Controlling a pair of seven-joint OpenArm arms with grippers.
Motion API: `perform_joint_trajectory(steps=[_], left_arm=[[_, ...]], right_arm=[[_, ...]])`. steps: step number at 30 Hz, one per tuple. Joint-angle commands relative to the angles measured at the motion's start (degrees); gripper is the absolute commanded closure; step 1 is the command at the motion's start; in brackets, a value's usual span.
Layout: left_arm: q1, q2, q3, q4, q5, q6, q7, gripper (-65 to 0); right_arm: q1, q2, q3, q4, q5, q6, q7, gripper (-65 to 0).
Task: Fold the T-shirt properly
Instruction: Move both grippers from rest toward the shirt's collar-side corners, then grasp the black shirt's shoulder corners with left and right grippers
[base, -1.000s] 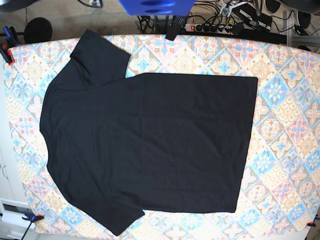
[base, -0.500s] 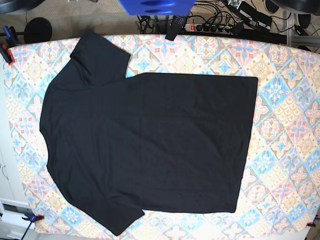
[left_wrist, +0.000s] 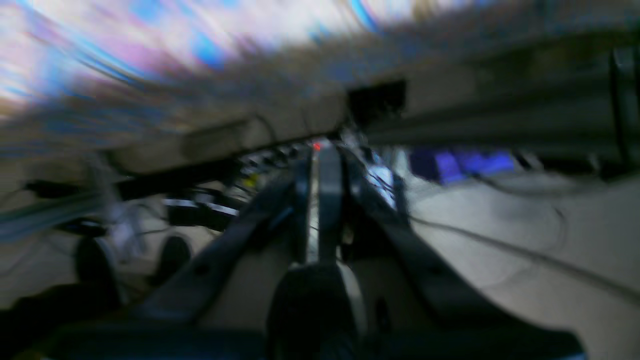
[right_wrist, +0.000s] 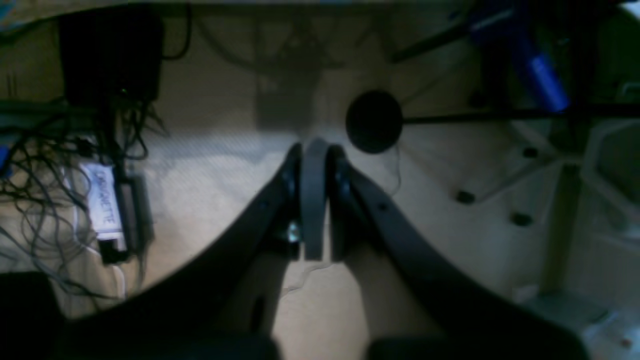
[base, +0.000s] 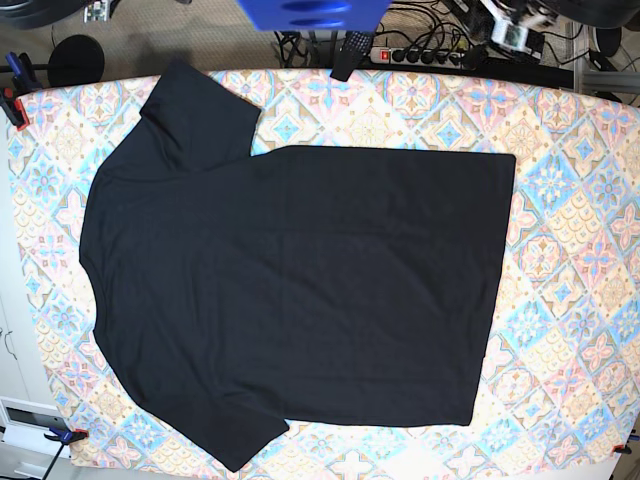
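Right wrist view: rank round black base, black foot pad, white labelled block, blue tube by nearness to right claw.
1. Round black base, beside right claw, right.
2. Black foot pad, lower right.
3. White labelled block, far left, and blue tube, upper right: too close to call.

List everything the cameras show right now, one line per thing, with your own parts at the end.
T-shirt: one, black, spread flat over most of the table, collar end toward the base view's left, hem toward its right.
Table cover: one, pastel tile pattern in pink, blue and yellow, under the shirt.
Clamps: several, dark with orange tips, at the cover's corners.
Power strip: one, dark, on the floor beyond the table's far edge, among cables.
Round black base: one, on the floor at the base view's upper left.
Blue object: one, top centre of the base view.
Left gripper: one, dark fingers shut, nothing held, aimed at the floor; view blurred.
Right gripper: one, dark fingers shut, nothing held, over the floor.
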Motion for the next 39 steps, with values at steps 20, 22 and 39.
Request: perform_joint_trajectory(steps=[20, 22, 39], left_arm=[[-24.6, 17.5, -26.8, 3.3, -30.2, -0.4, 34.2, -16.7], [-27.3, 19.5, -29.0, 0.9, -32.5, -0.4, 37.1, -21.9], [-41.7, 21.4, -31.1, -22.7, -40.1, -0.4, 39.0, -24.4]], right_arm=[[0.8, 0.9, 0.4, 20.4, 28.6, -0.5, -15.6, 0.0], [0.8, 0.9, 0.4, 20.4, 28.6, -0.5, -16.3, 0.0], [1.6, 0.9, 0.2, 20.4, 28.7, -0.5, -16.2, 0.0]])
